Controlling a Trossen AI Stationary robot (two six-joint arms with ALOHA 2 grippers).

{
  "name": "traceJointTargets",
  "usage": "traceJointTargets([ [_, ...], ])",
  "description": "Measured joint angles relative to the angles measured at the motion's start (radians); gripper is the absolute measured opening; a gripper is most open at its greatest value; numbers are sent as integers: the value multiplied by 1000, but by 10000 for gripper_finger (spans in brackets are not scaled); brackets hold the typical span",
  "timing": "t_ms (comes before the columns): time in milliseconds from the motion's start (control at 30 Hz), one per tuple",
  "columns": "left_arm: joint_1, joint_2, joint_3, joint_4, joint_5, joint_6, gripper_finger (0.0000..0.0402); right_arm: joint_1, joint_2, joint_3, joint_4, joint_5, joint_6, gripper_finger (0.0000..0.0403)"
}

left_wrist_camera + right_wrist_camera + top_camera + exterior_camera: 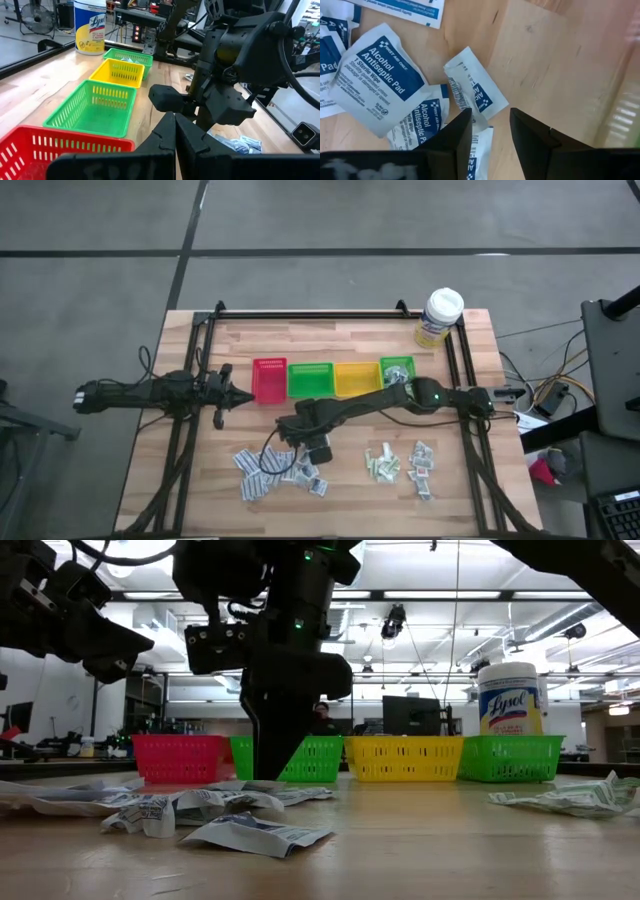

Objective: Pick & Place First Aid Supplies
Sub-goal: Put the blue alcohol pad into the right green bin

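Observation:
The first aid supplies lie on the wooden table in three loose heaps, a white-blue heap (278, 470) near the front middle, a paler heap (400, 463) to its right and a small white-blue one right of that. My right gripper (318, 450) points down over the white-blue heap with its fingers open. In the right wrist view its fingers (490, 122) stand either side of one end of a small white-blue sachet (472, 95). In the low view its fingertips (268, 775) reach down to the heap (200, 805). My left gripper (175, 135) is shut on nothing and hovers level by the red bin (269, 378). My right gripper comes at the white-blue sachet from above, one finger on each side of its near end (480, 117). I cannot tell whether the fingertips touch the sachet or the table.
Red, green (310, 378), yellow (356, 377) and a second green bin (397, 370) stand in a row behind the heaps. A yellow wipes tub (440, 317) with a white lid stands at the far right corner. More sachets (375, 75) overlap around the one under the fingers.

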Motion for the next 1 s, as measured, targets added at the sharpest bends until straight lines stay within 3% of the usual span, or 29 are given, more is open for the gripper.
traceJointTargets([
  [467, 0, 0, 0, 0, 1, 3, 0, 20, -8, 47, -81, -26, 12, 134],
  [1000, 0, 0, 0, 0, 1, -5, 0, 3, -8, 11, -15, -18, 2, 133],
])
